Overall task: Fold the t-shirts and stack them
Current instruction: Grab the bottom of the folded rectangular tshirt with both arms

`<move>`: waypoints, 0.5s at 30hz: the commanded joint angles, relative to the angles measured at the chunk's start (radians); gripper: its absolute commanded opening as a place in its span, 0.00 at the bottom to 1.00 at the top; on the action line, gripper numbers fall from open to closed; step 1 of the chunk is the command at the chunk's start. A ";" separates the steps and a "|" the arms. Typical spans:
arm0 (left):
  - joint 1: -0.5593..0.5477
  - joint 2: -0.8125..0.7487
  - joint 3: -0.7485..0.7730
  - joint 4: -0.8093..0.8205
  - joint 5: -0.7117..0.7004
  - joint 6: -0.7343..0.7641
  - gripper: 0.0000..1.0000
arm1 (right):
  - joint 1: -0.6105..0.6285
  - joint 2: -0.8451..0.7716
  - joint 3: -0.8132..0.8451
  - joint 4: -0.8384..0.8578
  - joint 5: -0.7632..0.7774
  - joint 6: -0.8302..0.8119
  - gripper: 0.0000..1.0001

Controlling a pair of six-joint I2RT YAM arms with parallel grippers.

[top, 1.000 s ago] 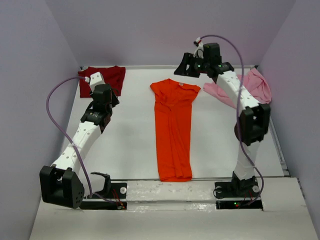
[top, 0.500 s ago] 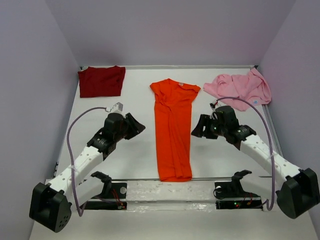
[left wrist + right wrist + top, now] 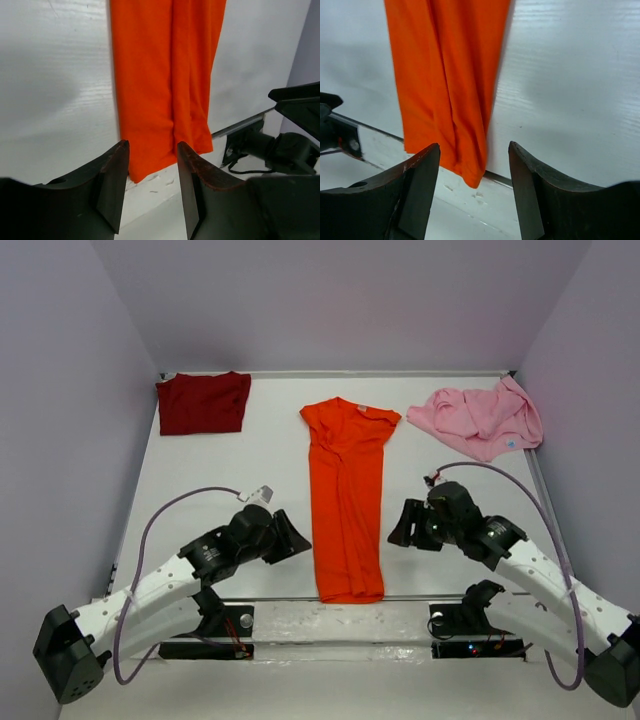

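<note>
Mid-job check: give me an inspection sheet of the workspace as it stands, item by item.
Surface: white table, no stains seen.
Job's things: orange t-shirt folded lengthwise into a narrow strip at centre, hem at the near edge; maroon t-shirt a flat rectangle in the far left corner; pink t-shirt crumpled in the far right corner; none stacked.
Clutter: nothing seen.
Grippers: left gripper and right gripper sit low on either side of the orange strip's hem end, jaws open, empty.
Cables: left purple cable and right purple cable loop free of the cloth.
Surroundings: lilac walls on three sides.
</note>
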 commanded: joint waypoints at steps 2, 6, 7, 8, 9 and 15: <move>-0.150 0.056 0.037 -0.131 -0.156 -0.060 0.52 | 0.227 0.138 -0.005 -0.032 0.218 0.122 0.63; -0.295 0.162 0.026 -0.124 -0.211 -0.132 0.52 | 0.372 0.257 -0.023 0.048 0.281 0.197 0.62; -0.317 0.185 0.023 -0.116 -0.208 -0.147 0.52 | 0.396 0.275 -0.020 0.052 0.289 0.214 0.62; -0.369 0.225 0.021 -0.099 -0.213 -0.175 0.52 | 0.439 0.302 -0.008 0.057 0.307 0.240 0.62; -0.397 0.242 0.021 -0.099 -0.219 -0.192 0.52 | 0.455 0.303 -0.005 0.057 0.315 0.248 0.62; -0.503 0.335 0.008 -0.021 -0.222 -0.278 0.52 | 0.513 0.333 -0.026 0.068 0.304 0.292 0.62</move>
